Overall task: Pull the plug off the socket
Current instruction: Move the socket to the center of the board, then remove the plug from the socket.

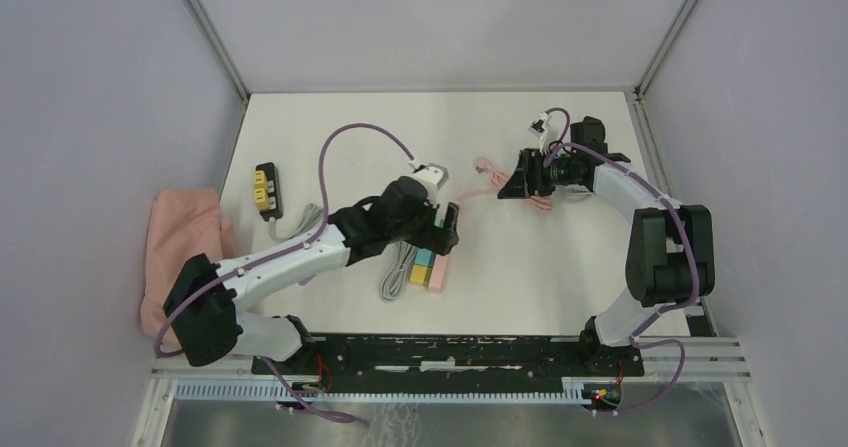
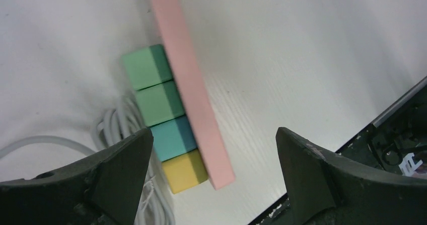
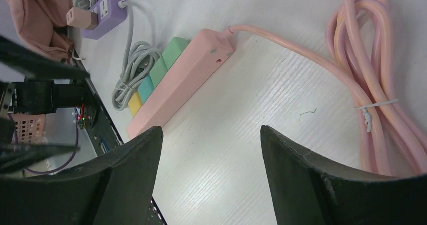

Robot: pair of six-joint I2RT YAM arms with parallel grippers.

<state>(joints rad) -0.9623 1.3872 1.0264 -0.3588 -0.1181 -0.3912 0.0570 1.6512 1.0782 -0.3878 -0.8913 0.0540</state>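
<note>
Top external. The pink socket strip (image 1: 440, 272) lies near the middle of the table (image 1: 560, 287), in front of the left arm. A row of coloured plugs (image 1: 423, 267) sits against its left long side. The left gripper (image 1: 447, 229) hangs just above the strip's far end. The right gripper (image 1: 515, 185) is well apart, over the pink cable coil (image 1: 540, 204). A loose grey cable (image 1: 393, 284) is bundled beside the plugs. A second power strip (image 1: 268, 189) and a pink cloth (image 1: 185, 232) lie far left.

Left wrist. The jaws are spread wide and hold nothing. Both fingers (image 2: 126, 164) are clear of the strip below. Four blocks (two green, one teal, one yellow) touch the pink strip's face. They look seated in it, though I cannot see any pins.

Right wrist. The jaws are parted and empty. The strip lies ahead of them, and its lead runs into the coil, which is bound by a zip tie (image 3: 376, 104). Another socket, a purple one, shows here, with a pale plug at its end.

Risks, as I judge them:
- Nothing holds the strip down, so a pull on one plug would likely lift or drag the whole strip.
- At this spread, the left jaws could close on strip and plug together, or on two neighbouring plugs.
- The grey bundle lies close enough to be caught by a finger.
</note>
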